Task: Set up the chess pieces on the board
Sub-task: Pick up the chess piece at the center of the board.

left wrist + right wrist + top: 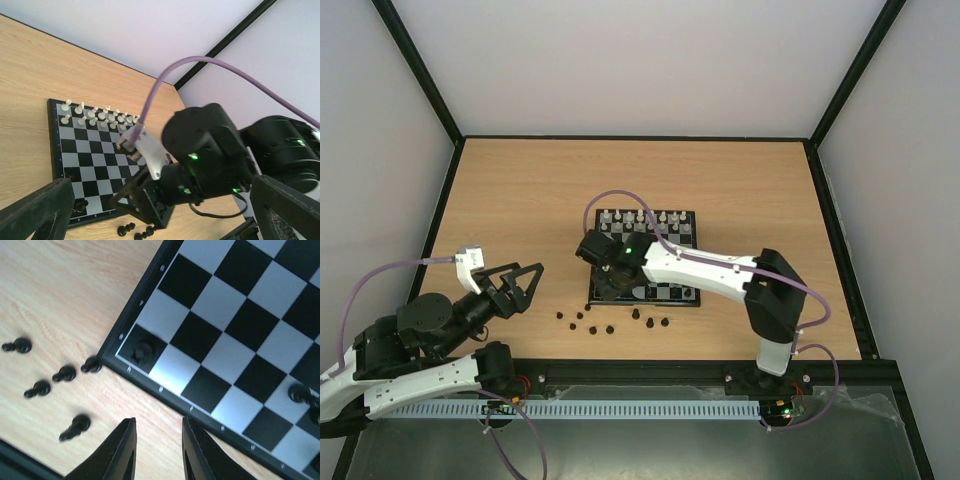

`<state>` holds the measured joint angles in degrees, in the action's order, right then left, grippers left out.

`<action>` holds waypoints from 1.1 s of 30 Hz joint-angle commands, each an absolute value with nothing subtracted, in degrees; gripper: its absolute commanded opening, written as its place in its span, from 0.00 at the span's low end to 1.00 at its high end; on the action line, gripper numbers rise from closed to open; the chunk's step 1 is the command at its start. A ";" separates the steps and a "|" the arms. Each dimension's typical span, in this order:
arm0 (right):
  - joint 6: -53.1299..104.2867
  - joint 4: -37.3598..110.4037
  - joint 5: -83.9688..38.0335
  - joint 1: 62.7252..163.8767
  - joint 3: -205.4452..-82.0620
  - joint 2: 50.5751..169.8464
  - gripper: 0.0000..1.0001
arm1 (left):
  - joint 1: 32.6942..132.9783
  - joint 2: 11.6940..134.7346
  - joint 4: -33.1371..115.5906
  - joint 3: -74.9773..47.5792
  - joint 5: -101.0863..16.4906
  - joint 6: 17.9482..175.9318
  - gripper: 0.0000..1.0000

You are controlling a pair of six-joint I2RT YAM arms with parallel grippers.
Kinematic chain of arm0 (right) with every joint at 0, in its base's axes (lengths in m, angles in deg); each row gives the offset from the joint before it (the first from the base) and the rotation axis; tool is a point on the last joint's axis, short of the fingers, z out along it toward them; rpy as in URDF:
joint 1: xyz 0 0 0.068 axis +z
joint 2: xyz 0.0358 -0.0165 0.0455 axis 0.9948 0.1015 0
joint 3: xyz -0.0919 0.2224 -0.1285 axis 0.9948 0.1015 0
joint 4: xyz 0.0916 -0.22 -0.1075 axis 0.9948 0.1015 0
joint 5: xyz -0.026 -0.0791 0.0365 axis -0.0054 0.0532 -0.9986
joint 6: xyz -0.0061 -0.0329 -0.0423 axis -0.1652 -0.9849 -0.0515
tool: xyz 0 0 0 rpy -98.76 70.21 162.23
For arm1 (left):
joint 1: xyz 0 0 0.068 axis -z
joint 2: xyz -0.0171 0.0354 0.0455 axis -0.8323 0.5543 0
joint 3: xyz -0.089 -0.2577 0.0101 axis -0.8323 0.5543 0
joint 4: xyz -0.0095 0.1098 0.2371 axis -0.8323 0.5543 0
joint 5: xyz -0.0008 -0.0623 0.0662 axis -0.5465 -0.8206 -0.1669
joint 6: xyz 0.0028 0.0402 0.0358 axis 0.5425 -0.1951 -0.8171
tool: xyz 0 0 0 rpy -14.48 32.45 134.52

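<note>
The right pincer (158, 422) hangs over the table (50, 300) just off the board's (165, 315) near edge. Its fingers are a little apart and hold nothing. A corner piece (142, 352) stands on the board, so that one looks done. More black chess pieces (65, 374) lie on the wood beside it. Next it should pinch one gently and lift it over. The left pincer (528, 290) waits wide apart.
</note>
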<state>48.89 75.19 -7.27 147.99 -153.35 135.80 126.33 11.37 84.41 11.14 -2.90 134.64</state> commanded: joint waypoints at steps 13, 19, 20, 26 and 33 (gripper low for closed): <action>56.61 73.11 -6.58 158.96 -142.56 129.33 0.33 | 126.74 12.66 83.08 10.14 -1.71 133.62 0.99; 56.46 71.45 -7.30 159.41 -142.98 133.45 0.33 | 126.73 12.55 83.24 10.56 -1.85 133.83 0.99; 56.47 71.72 -6.92 159.41 -143.32 134.10 0.33 | 126.71 12.45 83.28 10.57 -1.81 133.87 0.99; 56.30 72.45 -6.08 159.30 -144.81 137.40 0.34 | 126.74 12.02 83.72 10.56 -1.78 134.04 0.99; 55.95 71.57 -6.77 159.29 -145.18 138.94 0.31 | 126.74 11.70 83.85 10.66 -1.85 134.09 0.99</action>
